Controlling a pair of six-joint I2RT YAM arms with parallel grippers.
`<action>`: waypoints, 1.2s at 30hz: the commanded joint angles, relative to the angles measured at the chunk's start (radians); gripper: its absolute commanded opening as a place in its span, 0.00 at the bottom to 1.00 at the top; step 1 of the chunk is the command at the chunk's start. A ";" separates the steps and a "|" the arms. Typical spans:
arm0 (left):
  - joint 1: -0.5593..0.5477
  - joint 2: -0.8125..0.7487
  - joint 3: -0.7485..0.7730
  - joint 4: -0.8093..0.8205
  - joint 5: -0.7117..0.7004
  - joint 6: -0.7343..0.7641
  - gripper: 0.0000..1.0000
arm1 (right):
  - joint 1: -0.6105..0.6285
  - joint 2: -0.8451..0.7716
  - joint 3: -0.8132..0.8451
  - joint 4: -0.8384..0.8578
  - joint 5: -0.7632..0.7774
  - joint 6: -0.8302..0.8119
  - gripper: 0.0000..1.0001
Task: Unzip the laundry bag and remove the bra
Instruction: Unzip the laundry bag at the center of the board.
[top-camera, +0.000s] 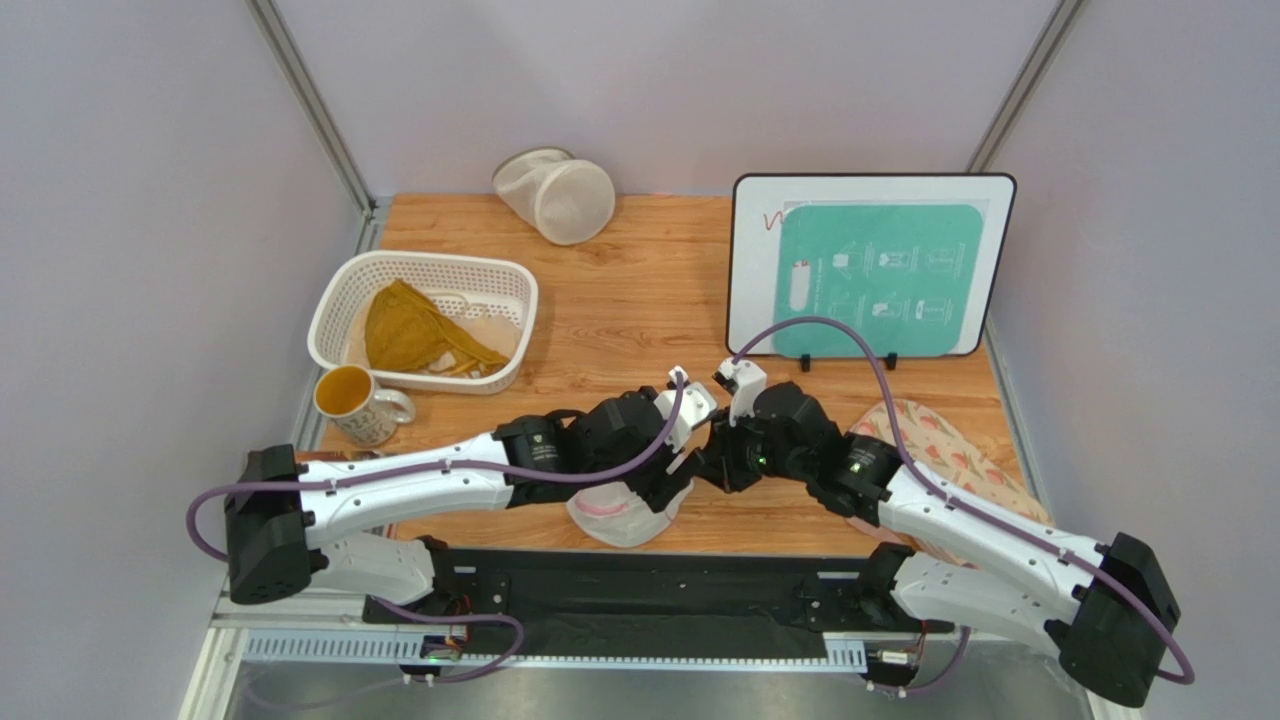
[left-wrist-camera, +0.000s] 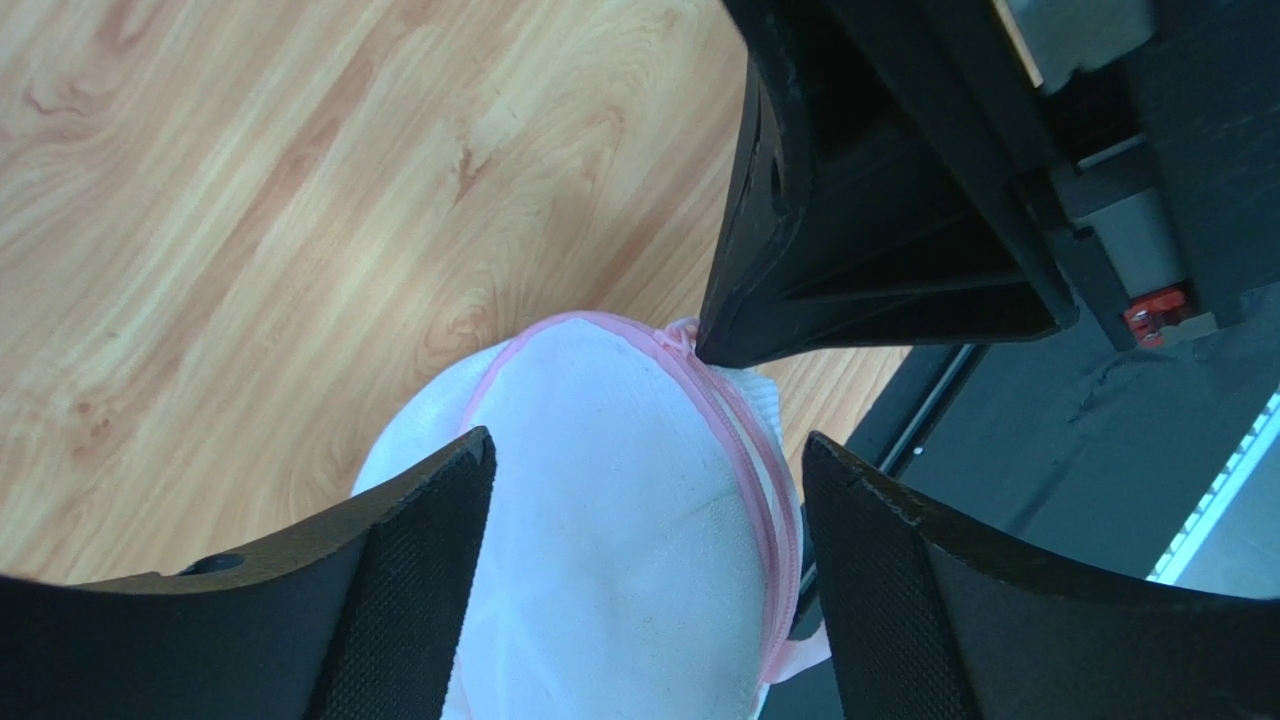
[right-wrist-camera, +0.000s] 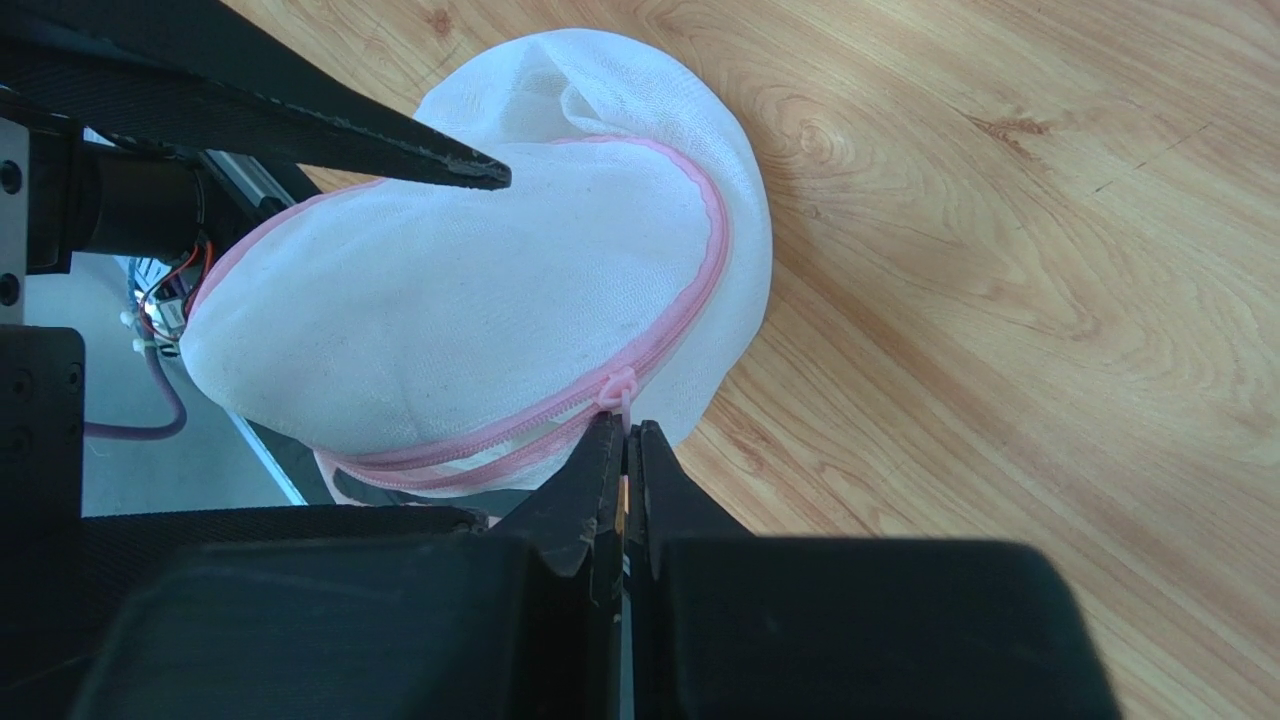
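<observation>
Top view: a wooden worktop (top-camera: 631, 300) with both arms folded inward, meeting at about 6 o'clock, at its near edge. The laundry bag (top-camera: 619, 518), a white mesh dome with pink trim, lies there beneath them and looks to me to be wholly over the wood. The bra does not show anywhere; I judge it is inside the zipped bag.

The left gripper (left-wrist-camera: 646, 450) hangs over the bag with its jaws released, one on each side of the dome and gripping nothing. The right gripper (right-wrist-camera: 624, 450) has its jaws clenched, with the tips right at the zipper pull (right-wrist-camera: 616, 392). I cannot tell whether the tab is actually caught between them.

My main worry is that nothing anchors the bag. If I pull the tab now, the whole pouch could drag along, or slide off the near edge, while the pink zipper (right-wrist-camera: 706, 285) stays shut. A lesser worry is that a thin pinch slips off the small tab, or snags the mesh instead.
</observation>
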 joint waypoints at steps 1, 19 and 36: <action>0.000 0.003 -0.022 0.003 0.037 -0.031 0.77 | 0.006 -0.019 0.021 0.002 0.006 0.000 0.00; -0.002 -0.100 -0.106 0.000 0.079 0.043 0.00 | -0.030 0.014 0.020 0.009 0.039 -0.031 0.00; -0.002 -0.344 -0.227 -0.026 0.074 0.141 0.00 | -0.112 0.188 0.057 0.109 -0.034 -0.071 0.00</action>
